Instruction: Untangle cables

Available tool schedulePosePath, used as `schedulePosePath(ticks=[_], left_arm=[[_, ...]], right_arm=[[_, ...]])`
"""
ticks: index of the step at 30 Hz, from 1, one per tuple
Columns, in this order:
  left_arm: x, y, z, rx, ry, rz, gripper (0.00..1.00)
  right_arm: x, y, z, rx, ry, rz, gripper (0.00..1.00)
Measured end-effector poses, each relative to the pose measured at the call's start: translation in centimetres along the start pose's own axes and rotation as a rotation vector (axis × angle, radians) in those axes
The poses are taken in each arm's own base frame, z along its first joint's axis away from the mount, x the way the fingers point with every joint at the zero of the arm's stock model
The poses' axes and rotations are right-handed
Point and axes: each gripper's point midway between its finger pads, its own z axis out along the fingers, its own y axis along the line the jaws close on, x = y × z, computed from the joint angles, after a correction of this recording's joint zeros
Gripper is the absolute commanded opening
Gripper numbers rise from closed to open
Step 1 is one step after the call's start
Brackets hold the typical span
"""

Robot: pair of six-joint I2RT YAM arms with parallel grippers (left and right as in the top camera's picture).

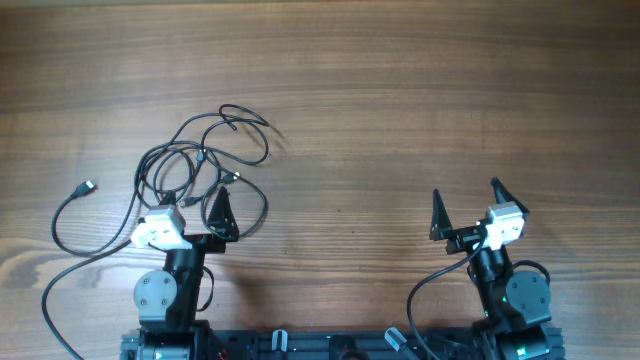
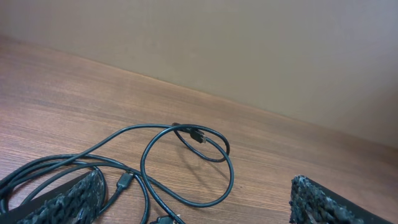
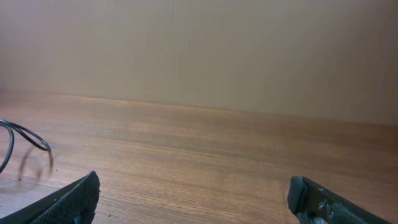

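Wood-grain desk (image 1: 400, 80) fills the overhead view, and a plain beige wall closes off both wrist views. The cables (image 1: 205, 150) lie on the desk as one loose tangle of thin black loops, with several strands crossing each other.

The left claw (image 1: 192, 200) stands at the near edge of the tangle with its jaws spread wide, holding nothing. Strands run well below its fingers. One small plug (image 2: 196, 134) rests on the tangle's far loop. A second plug (image 1: 88, 187) ends a strand that trails out of the tangle on the side away from the right claw (image 1: 467, 195). The right claw is well apart from the tangle, also wide and empty. Its own camera catches only a sliver of one loop at the frame's edge.

By my reading nothing has been separated yet, and the first grasp is the risky part. So many strands cross below the left claw's fingers that reaching down and closing on them would likely pinch two or three at once. Pulling on them would then cinch the crossings tighter instead of freeing them.

With only one claw on the cables, the whole tangle may simply slide across the smooth desk. The right claw would have to reach over to pin it, which brings the two arms close enough to collide. A plug snagging inside a loop could also stall the pull.
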Motion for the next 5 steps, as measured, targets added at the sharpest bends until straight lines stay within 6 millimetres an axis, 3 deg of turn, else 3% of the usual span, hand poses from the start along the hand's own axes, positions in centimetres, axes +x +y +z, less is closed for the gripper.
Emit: schedulePosePath(ticks=[5], left_arm=[[0.00,0.00,0.00,0.000,0.000,0.000,1.00]], right_arm=[[0.01,0.00,0.00,0.000,0.000,0.000,1.00]])
